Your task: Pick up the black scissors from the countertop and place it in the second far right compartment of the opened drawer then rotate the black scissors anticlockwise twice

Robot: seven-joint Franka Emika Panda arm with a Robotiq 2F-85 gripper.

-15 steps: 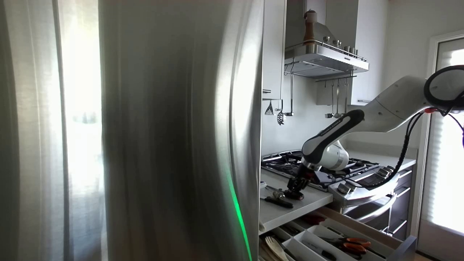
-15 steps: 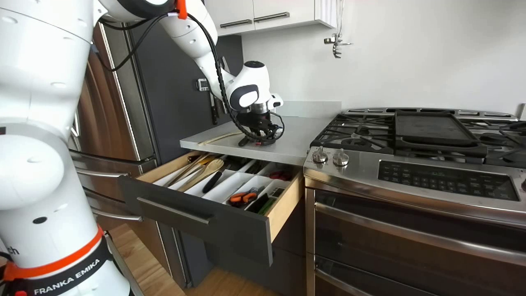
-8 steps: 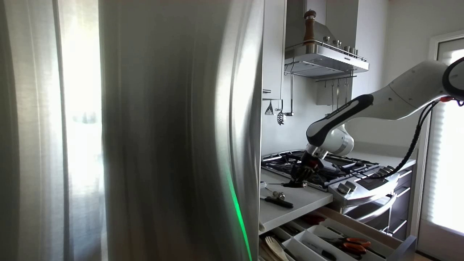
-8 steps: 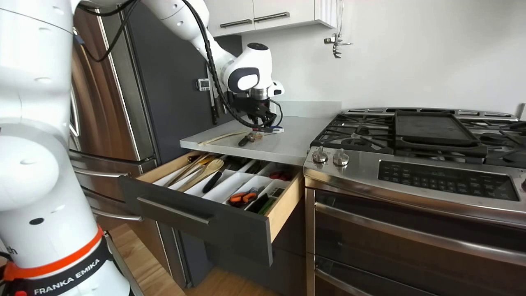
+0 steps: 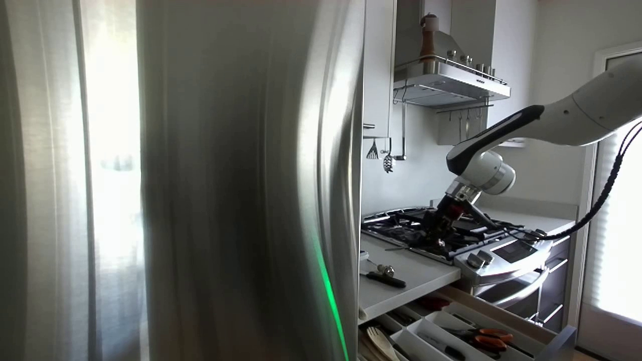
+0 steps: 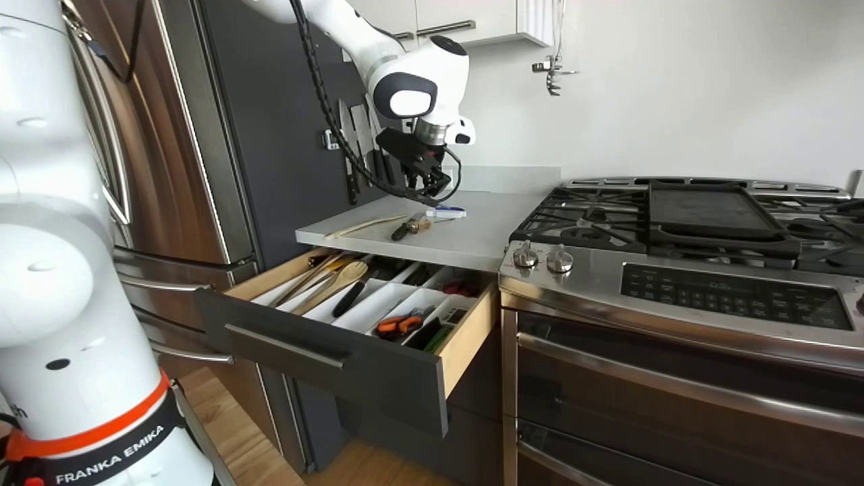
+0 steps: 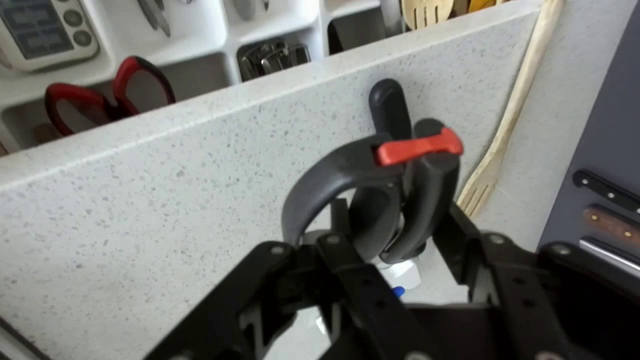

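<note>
Above the countertop [image 7: 150,215], grasping black scissors [image 7: 427,195] in the gripper [image 7: 395,215], with jaws clenched. Apparently past pick-up, before placing. Next: carry nearer, over the drawer [image 6: 385,378]; lower, likely into second-from-right compartment [image 6: 420,299].

One pair of scissors [image 7: 362,162] is hanging above the countertop [image 7: 175,210], one wooden fork [image 7: 516,102] lying on it, one drawer [image 6: 364,385] jutting beneath.

Black scissors [image 7: 424,197]: gripper [image 7: 395,220] holds them above countertop [image 7: 175,210]. Wooden fork [image 7: 520,95]: lies on countertop. Drawer [image 7: 212,32]: beyond countertop edge.
</note>
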